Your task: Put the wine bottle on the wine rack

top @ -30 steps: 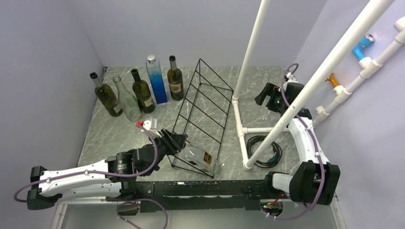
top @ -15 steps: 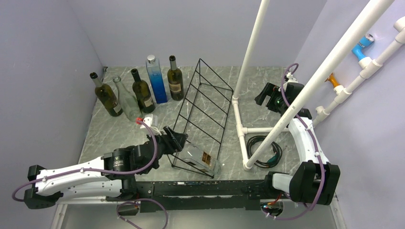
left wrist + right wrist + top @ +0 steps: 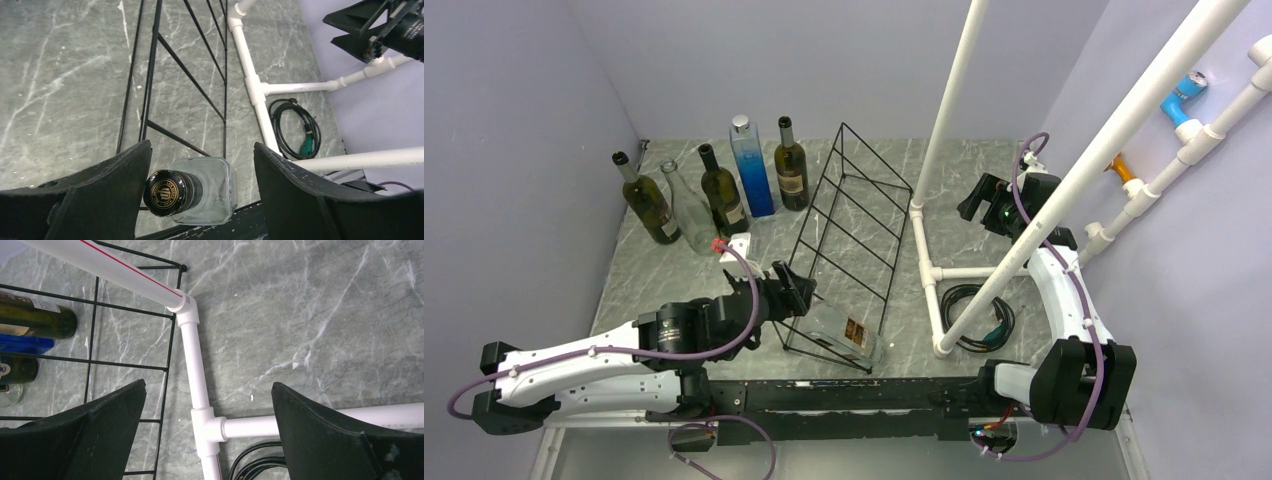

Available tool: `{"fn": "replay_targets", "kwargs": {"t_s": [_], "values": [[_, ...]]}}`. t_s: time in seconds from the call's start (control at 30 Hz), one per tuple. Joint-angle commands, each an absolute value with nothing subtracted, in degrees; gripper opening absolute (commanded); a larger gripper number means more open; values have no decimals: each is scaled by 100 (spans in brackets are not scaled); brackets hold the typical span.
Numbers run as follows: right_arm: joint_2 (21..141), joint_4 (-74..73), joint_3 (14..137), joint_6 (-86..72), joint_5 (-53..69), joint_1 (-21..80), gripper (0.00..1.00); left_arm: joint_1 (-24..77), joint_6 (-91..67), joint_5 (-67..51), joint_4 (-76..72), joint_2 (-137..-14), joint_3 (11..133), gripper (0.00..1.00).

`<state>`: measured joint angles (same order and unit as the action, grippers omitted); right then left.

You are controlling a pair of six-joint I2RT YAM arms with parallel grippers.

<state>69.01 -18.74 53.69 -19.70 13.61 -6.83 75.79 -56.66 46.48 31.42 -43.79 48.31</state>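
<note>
Easing back slightly since a second ago, the left tool (image 3: 792,289) is hovering just beside the near end of the wine rack (image 3: 852,225). From overhead, the wine bottle (image 3: 839,332) is lying on its side within that near end, low by the table (image 3: 649,285). Only the left wrist camera is showing its black cap sitting between wide-spread fingers (image 3: 120,172) that are gripping nothing. The right tool (image 3: 208,385) is hanging wide open too, holding nothing, above the white pipe frame (image 3: 196,365).
</note>
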Motion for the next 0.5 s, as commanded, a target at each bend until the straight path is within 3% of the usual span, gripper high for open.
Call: {"fn": "replay_targets", "kwargs": {"t_s": [0.0, 0.3, 0.47], "values": [[6796, -1600, 5379, -1977, 1427, -686, 100, 7611, -5691, 4941, 3670, -4419, 5278, 81], [6785, -1590, 5370, -1969, 1416, -681, 100, 7226, -5039, 4760, 4340, -4806, 6050, 99], [6826, -1552, 5361, -1977, 1418, -684, 100, 6624, -4316, 4188, 4264, -5053, 6464, 100]]}}
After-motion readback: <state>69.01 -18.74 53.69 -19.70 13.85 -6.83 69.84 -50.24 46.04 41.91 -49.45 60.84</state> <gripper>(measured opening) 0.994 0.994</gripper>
